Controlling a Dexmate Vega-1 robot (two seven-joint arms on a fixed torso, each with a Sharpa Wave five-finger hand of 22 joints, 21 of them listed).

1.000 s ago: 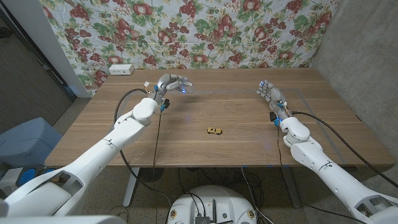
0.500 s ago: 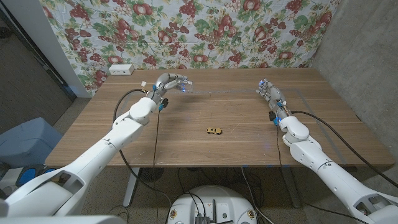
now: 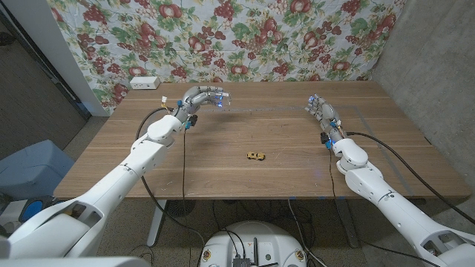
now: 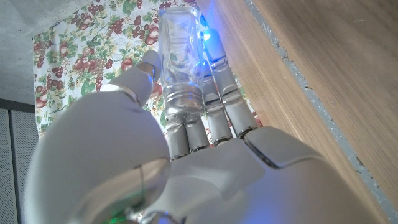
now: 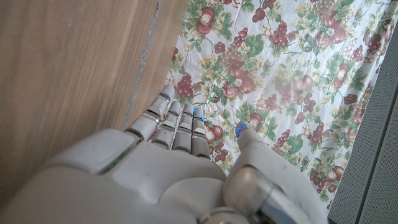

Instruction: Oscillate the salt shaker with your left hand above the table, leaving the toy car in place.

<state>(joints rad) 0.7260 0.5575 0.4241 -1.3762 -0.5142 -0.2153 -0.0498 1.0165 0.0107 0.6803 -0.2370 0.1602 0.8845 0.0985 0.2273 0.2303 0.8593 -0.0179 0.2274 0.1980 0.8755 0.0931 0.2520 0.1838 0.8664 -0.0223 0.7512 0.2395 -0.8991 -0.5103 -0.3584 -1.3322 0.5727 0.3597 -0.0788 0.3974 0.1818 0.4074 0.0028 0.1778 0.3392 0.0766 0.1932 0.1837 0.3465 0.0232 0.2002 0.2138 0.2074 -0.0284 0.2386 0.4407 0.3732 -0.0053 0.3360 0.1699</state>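
Observation:
My left hand (image 3: 202, 96) is lifted above the far left part of the wooden table (image 3: 223, 167) and grips the clear glass salt shaker (image 3: 223, 101) between thumb and fingers. In the left wrist view the salt shaker (image 4: 178, 59) lies along the fingers of that left hand (image 4: 155, 155), lit blue. The small yellow toy car (image 3: 256, 156) sits on the table near the middle, well apart from both hands. My right hand (image 3: 324, 113) stands over the table's far right part with fingers straight and nothing in it; the right wrist view shows this right hand (image 5: 168, 168) empty.
A floral cloth (image 3: 245, 37) hangs behind the table. A white power strip (image 3: 144, 82) lies at the far left corner. Cables (image 3: 184, 170) run along both arms. A line of tape (image 3: 274, 111) crosses the far part of the table.
My left hand with the salt shaker has shifted slightly left and up over the table. The toy car and my right hand have not moved.

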